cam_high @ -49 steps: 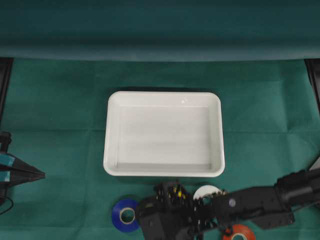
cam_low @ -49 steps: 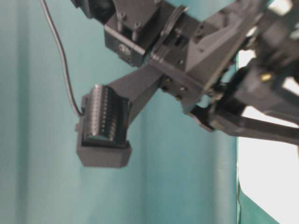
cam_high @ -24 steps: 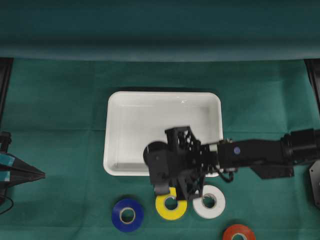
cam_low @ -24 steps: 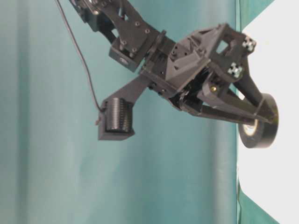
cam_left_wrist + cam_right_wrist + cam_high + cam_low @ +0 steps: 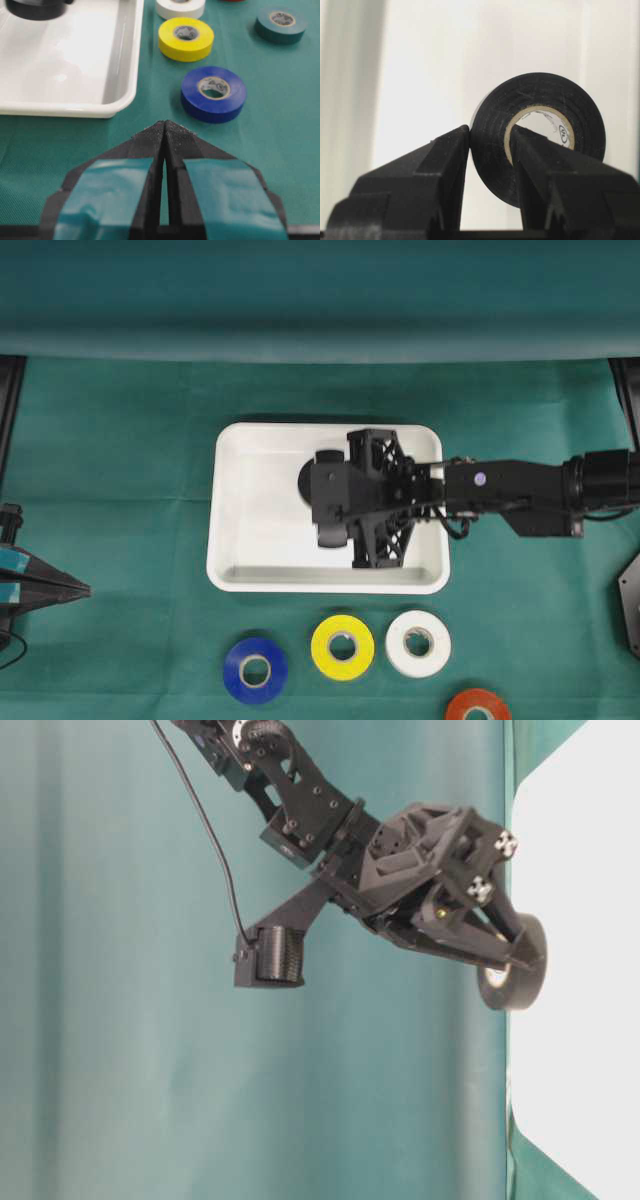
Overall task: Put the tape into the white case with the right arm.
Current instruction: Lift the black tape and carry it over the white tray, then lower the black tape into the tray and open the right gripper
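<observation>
I had the right arm stretched in from the right side of the overhead view, its jaws out over the glossy white shallow plastic case. The black roll of tape was in the grip: from the wrist camera I saw one long black finger pressed on the outside of the roll and the other finger pushed through the cardboard core, so the jaws were clamped tight on the wall of the roll. The roll stood on edge, hole facing the camera, with white case floor behind it.

In the table-level view the black roll hung at the fingertips against the case's white floor; I could not tell whether it touched that floor. From overhead only a dark curve of it peeked out left of the wrist, over the middle of the case.

My left arm's jaws, black with light-blue strips, were pressed together with nothing between them, parked low over the green cloth-covered desk at the far left.

On the desk below the case lay a blue roll, a yellow roll and a white roll in a row, with an orange-red roll at the bottom edge. The left wrist camera also caught a dark teal roll beyond them.
</observation>
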Robot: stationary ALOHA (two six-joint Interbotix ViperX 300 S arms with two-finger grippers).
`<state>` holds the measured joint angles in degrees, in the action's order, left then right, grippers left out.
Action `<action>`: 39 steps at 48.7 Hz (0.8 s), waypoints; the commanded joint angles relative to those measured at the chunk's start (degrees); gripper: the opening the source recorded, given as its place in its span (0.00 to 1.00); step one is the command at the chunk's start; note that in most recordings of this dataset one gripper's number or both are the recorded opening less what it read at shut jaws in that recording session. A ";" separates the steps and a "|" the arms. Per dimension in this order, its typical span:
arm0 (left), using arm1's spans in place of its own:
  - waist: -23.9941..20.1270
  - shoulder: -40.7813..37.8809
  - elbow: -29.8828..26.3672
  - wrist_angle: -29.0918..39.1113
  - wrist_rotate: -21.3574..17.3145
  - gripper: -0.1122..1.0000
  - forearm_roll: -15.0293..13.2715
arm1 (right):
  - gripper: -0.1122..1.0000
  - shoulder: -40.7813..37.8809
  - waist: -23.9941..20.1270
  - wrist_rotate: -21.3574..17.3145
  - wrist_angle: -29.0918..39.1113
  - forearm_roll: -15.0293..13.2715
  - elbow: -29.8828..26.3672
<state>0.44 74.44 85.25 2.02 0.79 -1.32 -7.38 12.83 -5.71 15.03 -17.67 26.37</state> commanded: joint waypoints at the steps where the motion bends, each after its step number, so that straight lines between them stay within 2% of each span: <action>1: 0.18 -0.53 -0.62 -0.26 0.00 0.10 -0.09 | 0.10 0.62 0.18 0.00 -1.14 -0.26 -0.62; 17: 0.18 -0.44 -0.62 -0.35 0.00 0.10 -0.09 | 0.11 -0.09 0.26 0.00 -0.88 -0.26 -0.53; 22: 0.18 -0.53 -0.62 -0.35 0.00 0.10 -0.09 | 0.27 -0.18 0.26 0.00 -0.53 -0.26 -0.44; 31: 0.18 -0.53 -0.62 -0.26 0.00 0.10 -0.09 | 0.76 -0.18 0.26 0.00 -0.53 -0.35 -0.26; 33: 0.18 -0.53 -0.62 -0.35 0.00 0.10 -0.09 | 0.79 -0.09 0.26 0.00 -0.53 -0.26 -0.26; 39: 0.18 -0.53 -0.62 -0.35 0.00 0.10 -0.09 | 0.76 -0.09 0.26 -0.09 -0.53 -0.35 -0.18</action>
<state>0.53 74.36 85.17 2.02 0.79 -1.23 -8.53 13.10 -5.71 14.68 -17.84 26.63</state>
